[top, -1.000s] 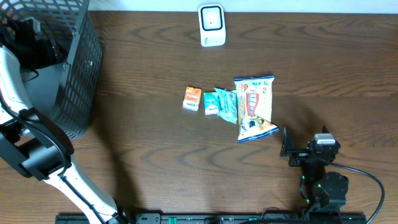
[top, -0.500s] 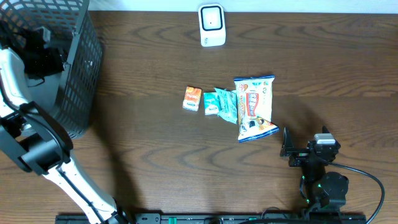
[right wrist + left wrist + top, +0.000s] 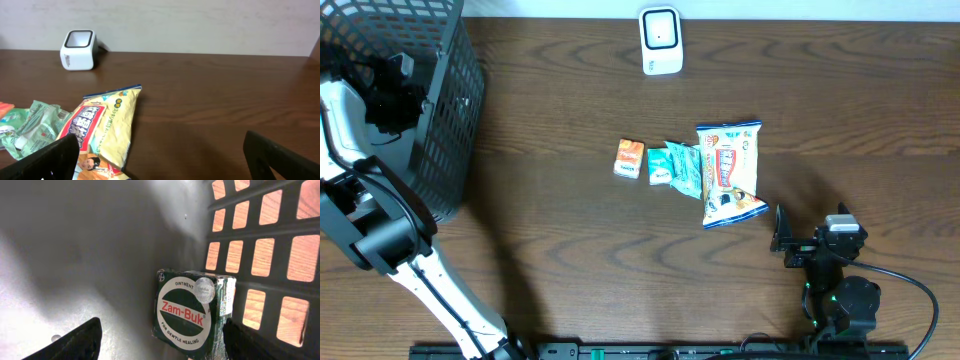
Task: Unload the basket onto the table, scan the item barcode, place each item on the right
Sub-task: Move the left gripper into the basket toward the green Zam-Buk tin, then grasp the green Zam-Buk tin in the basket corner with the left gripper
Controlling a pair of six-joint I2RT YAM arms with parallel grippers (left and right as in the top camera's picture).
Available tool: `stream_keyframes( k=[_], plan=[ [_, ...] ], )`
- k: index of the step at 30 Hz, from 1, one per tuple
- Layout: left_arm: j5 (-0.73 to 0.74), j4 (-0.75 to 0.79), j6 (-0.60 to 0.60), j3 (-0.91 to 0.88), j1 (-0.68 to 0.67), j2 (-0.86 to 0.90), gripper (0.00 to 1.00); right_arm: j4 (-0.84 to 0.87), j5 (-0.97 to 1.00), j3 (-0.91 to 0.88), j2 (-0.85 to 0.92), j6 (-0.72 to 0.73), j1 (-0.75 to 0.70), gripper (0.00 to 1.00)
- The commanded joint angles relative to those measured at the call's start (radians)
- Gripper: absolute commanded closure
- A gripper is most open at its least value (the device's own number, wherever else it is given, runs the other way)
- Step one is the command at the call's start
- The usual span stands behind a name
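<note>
A dark green Zam-Buk box (image 3: pixel 192 311) leans against the mesh wall inside the black basket (image 3: pixel 448 120). My left gripper (image 3: pixel 162 349) hangs open just above the box, one finger on each side, gripping nothing; from overhead the left gripper (image 3: pixel 392 88) is down in the basket. The white barcode scanner (image 3: pixel 660 41) stands at the table's far edge. A yellow snack bag (image 3: pixel 728 172), a green packet (image 3: pixel 675 167) and a small orange box (image 3: pixel 629 158) lie mid-table. My right gripper (image 3: pixel 780 238) rests open at the front right, short of the bag.
The basket's grey floor (image 3: pixel 75 255) and slotted wall (image 3: pixel 260 230) surround the left gripper closely. In the right wrist view the snack bag (image 3: pixel 102 132) lies just ahead on the left, with the scanner (image 3: pixel 77 50) far behind it and bare wood to the right.
The left wrist has shifted slightly inside the basket. The items on the table and the right arm have not moved.
</note>
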Motion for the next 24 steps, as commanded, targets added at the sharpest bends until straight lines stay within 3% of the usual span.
stream_keyframes(
  k=[1,13,18,24],
  plan=[
    [0.025,-0.009,0.025,-0.007,0.002,0.047,0.23,-0.004,0.000,-0.001,-0.004,0.010,-0.005,0.01],
    [0.057,-0.005,0.043,-0.007,0.003,0.066,0.24,-0.004,0.000,-0.001,-0.004,0.010,-0.005,0.01],
    [-0.088,0.023,0.003,-0.005,0.006,0.061,0.24,-0.004,0.000,-0.001,-0.004,0.010,-0.005,0.01],
    [-0.002,0.019,-0.007,0.014,0.012,0.036,0.24,-0.004,0.000,-0.001,-0.004,0.010,-0.005,0.01]
  ],
)
